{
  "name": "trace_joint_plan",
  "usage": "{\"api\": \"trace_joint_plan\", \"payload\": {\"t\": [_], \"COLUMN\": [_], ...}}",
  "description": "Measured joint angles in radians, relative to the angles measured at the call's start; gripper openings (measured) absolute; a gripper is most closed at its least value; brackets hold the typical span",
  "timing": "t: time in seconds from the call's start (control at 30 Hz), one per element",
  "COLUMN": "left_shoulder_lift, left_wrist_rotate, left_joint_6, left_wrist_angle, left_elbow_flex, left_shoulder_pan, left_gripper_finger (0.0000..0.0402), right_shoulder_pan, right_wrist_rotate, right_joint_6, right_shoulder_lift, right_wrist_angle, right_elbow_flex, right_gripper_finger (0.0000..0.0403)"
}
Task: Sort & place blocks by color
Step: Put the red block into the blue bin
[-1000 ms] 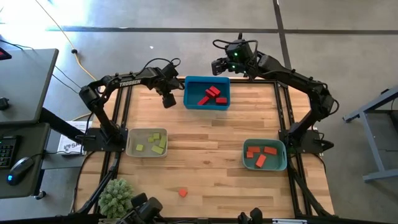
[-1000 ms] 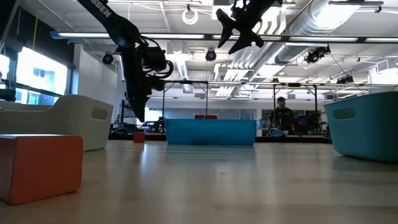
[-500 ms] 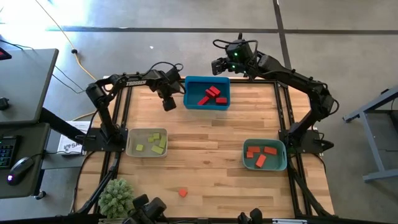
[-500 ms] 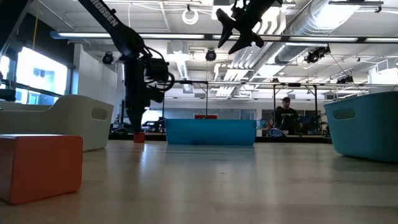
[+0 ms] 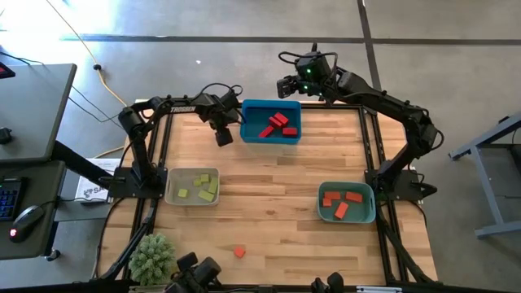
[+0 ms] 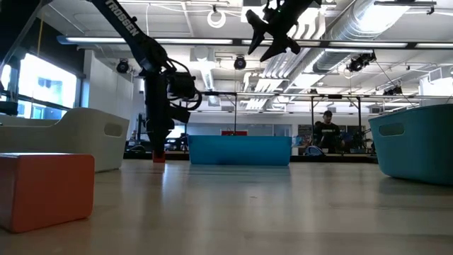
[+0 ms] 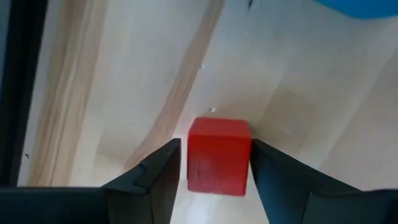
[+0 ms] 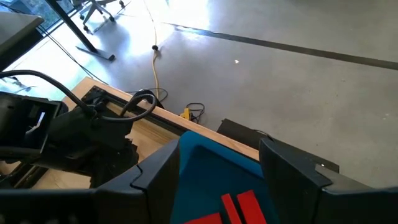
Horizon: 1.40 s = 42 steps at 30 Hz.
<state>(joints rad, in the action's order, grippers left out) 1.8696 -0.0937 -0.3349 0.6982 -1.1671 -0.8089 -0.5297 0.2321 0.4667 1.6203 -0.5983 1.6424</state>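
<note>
A red cube point(image 7: 218, 155) lies on the wooden table just left of the blue tray point(image 5: 248, 122). It also shows in the low view point(image 6: 158, 156). My left gripper point(image 7: 214, 171) is open and low over the table, one finger on each side of the cube. In the high view the left gripper point(image 5: 221, 135) hides the cube. My right gripper point(image 5: 286, 85) is open and empty, high over the blue tray's far edge. An orange-red block point(image 5: 238, 252) lies near the table's front edge. My left gripper comes at the red cube from above, pointing down, with a finger point(image 7: 163, 171) beside each of two opposite sides of the cube. The cube rests flat on the table. I cannot tell whether the fingers touch it.
The blue tray holds red blocks point(image 5: 275, 124). A beige tray point(image 5: 170, 187) at the left holds yellow-green blocks. A teal tray point(image 5: 370, 203) at the right holds orange-red blocks. A fuzzy green plant ball point(image 5: 152, 257) sits at the front left corner.
My left gripper has gone straight down, and its fingers now stand around the red cube. The cube has stayed where it was.
</note>
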Motion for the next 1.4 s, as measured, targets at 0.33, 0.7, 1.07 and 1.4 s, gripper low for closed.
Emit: {"api": "trace_joint_plan", "payload": {"t": [0.33, 0.7, 1.07, 1.4], "left_shoulder_lift": [-0.003, -0.065, -0.274, -0.306], "left_wrist_rotate": [0.0, 0.042, 0.052, 0.263], "left_joint_6": [0.001, 0.011, 0.023, 0.036], "left_wrist_angle": [0.002, 0.048, 0.036, -0.074], "left_elbow_flex": [-0.002, 0.0, -0.064, -0.182], "left_shoulder_pan": [-0.002, -0.002, -0.002, 0.015], "left_gripper_finger": [0.0099, 0.0099, 0.0099, 0.0099], "right_shoulder_pan": [0.0, 0.0, 0.067, 0.148], "right_wrist_rotate": [0.0, -0.174, -0.227, -0.21], "right_joint_6": [-0.003, -0.003, -0.003, -0.003], "right_shoulder_lift": [0.0, 0.0, -0.002, -0.012], "right_wrist_angle": [0.0, 0.0, -0.016, -0.056], "right_elbow_flex": [0.0, 0.0, 0.0, 0.0], "right_gripper_finger": [0.0207, 0.0207, 0.0207, 0.0207]}}
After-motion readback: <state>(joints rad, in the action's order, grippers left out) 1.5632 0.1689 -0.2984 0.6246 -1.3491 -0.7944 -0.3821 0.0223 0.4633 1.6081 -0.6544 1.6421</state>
